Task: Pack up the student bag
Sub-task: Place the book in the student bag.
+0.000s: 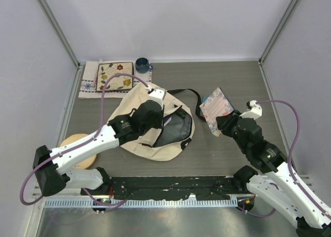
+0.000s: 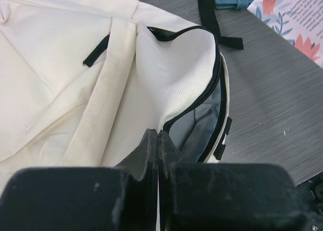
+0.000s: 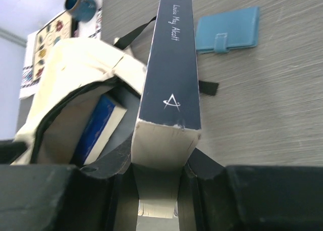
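The cream student bag (image 1: 138,100) lies mid-table with its zip mouth (image 1: 176,128) gaping to the right. My left gripper (image 1: 163,119) is shut on the cream fabric at the edge of that mouth (image 2: 159,135) and holds the flap (image 2: 176,69) up. Inside the bag (image 3: 75,64) lies a blue book (image 3: 98,127). My right gripper (image 3: 164,145) is shut on the lower end of a thick book (image 3: 169,64) with a dark spine and a floral cover (image 1: 220,109). It holds this book just right of the bag, above the table.
A blue wallet (image 1: 205,99) lies by the bag's black strap (image 1: 187,92). A blue mug (image 1: 142,65) and a floral mat on a cloth (image 1: 115,76) sit at the back left. A round wooden board (image 1: 77,149) lies under the left arm.
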`<move>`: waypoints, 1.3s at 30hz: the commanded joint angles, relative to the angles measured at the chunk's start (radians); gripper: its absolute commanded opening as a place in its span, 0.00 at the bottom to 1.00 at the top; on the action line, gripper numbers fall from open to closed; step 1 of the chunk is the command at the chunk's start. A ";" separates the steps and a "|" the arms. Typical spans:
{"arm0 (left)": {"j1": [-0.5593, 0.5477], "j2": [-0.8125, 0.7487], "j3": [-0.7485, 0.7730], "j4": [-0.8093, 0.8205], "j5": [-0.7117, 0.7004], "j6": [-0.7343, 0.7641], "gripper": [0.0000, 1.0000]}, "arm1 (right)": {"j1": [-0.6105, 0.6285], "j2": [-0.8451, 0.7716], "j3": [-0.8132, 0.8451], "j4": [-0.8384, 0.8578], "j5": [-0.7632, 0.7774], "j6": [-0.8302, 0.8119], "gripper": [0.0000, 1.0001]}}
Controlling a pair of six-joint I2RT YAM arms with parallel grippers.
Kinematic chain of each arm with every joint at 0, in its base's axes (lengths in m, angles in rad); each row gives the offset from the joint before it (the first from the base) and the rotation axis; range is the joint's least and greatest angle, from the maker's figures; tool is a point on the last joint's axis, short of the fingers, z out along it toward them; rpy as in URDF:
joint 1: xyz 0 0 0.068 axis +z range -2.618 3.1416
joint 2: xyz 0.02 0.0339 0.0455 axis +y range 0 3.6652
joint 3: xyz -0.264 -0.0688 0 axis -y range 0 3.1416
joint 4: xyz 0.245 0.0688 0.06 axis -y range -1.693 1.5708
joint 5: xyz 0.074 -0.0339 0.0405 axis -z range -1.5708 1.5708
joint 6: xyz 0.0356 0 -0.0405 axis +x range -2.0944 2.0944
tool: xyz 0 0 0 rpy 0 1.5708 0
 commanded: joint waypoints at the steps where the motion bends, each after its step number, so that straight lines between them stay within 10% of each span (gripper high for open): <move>1: 0.003 -0.049 -0.012 0.100 -0.055 -0.050 0.00 | 0.000 0.006 0.156 -0.035 -0.190 0.051 0.01; 18: 0.003 -0.097 0.012 0.126 -0.061 -0.027 0.00 | 0.000 0.087 0.089 0.070 -0.614 0.228 0.01; 39: 0.003 -0.147 -0.032 0.264 0.094 -0.032 0.00 | 0.000 0.382 -0.126 0.859 -0.738 0.505 0.01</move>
